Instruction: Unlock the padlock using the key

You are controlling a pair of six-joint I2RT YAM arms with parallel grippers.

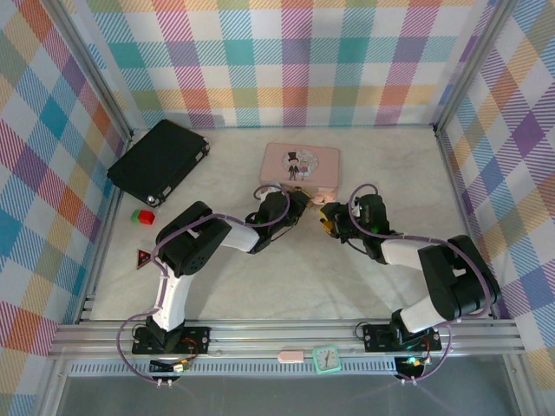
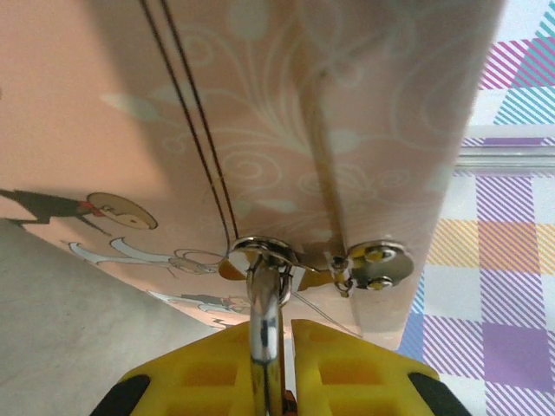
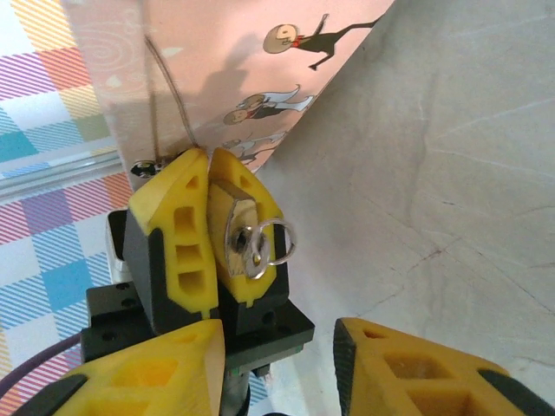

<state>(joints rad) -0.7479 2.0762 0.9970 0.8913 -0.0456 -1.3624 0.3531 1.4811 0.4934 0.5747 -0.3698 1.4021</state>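
The brass padlock (image 3: pixel 228 217) is clamped between the yellow fingers of my left gripper (image 3: pixel 208 165), which is shut on it. In the left wrist view its silver shackle (image 2: pixel 263 321) rises from between that gripper's (image 2: pixel 284 347) fingers and passes through the hasp (image 2: pixel 260 253) on the pink tin (image 2: pixel 286 104). The small silver key (image 3: pixel 254 251) sits in the padlock's keyhole, with its ring hanging to the right. My right gripper (image 3: pixel 277 338) stands open just short of the key, with nothing between its fingers. From above, both grippers (image 1: pixel 303 201) (image 1: pixel 328 218) meet at the tin's (image 1: pixel 299 165) front right corner.
A black case (image 1: pixel 159 160) lies at the back left. Small red and green blocks (image 1: pixel 143 215) and a red triangle (image 1: pixel 143 257) sit by the left wall. Checked walls close three sides. A small teal clock (image 1: pixel 327 357) rests on the front rail.
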